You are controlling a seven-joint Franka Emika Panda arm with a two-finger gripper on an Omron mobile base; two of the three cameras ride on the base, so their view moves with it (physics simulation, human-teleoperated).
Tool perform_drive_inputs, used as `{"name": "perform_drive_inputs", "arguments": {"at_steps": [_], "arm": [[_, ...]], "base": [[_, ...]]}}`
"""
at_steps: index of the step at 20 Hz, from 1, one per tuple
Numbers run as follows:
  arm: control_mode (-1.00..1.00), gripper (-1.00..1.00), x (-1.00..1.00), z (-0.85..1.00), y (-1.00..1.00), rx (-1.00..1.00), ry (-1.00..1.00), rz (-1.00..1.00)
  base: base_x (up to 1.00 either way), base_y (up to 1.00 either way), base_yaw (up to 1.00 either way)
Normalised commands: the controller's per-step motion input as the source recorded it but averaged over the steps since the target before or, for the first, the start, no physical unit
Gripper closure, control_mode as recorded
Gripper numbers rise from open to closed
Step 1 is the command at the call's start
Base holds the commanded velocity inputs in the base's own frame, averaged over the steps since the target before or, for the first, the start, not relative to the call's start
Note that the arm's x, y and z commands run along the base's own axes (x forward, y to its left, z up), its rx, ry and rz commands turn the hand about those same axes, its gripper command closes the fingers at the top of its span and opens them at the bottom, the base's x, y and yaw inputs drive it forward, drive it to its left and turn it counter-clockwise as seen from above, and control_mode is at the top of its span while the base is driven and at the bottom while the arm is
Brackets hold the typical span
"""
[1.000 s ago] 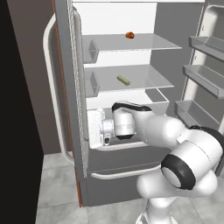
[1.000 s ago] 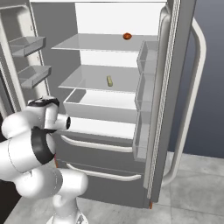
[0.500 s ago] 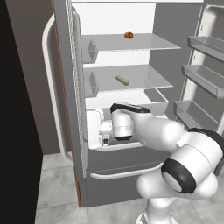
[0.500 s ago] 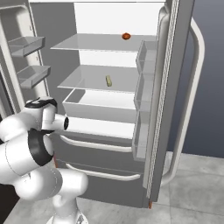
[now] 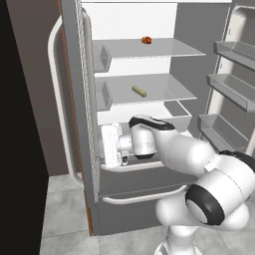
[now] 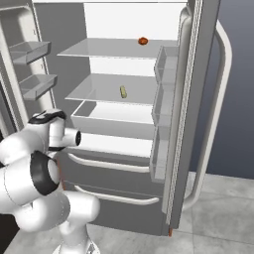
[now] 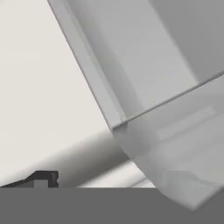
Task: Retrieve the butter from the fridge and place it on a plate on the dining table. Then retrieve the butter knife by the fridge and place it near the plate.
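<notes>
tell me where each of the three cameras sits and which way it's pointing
Left base view: behind the arm on its left, facing the open fridge; the arm crosses from lower right, its gripper by the left door.
Right base view: behind on the right, facing the same fridge; the arm rises at lower left.
Hand view: on the hand, close against white fridge walls; one dark fingertip shows.
Both base views share the butter and the reddish-brown item.

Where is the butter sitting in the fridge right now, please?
The butter lies on the middle glass shelf of the open fridge, one shelf below the small reddish-brown item and above the gripper.
</notes>
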Motion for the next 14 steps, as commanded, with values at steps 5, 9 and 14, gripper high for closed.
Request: {"name": "perform_drive_inputs", "arguments": {"at_steps": [5, 9, 14], "arm": [[-1.0, -1.0, -0.01, 0.21, -0.57, -0.03, 0.08, -0.06], [-1.0, -1.0, 0.0, 0.14, -0.63, -0.1, 0.04, -0.08], [-1.0, -1.0, 0.0, -0.01, -0.84, -0.37, 0.0, -0.04]], "base": [[0.0, 0.0, 0.0], [0.0, 0.0, 0.0], [0.0, 0.0, 0.0]]}}
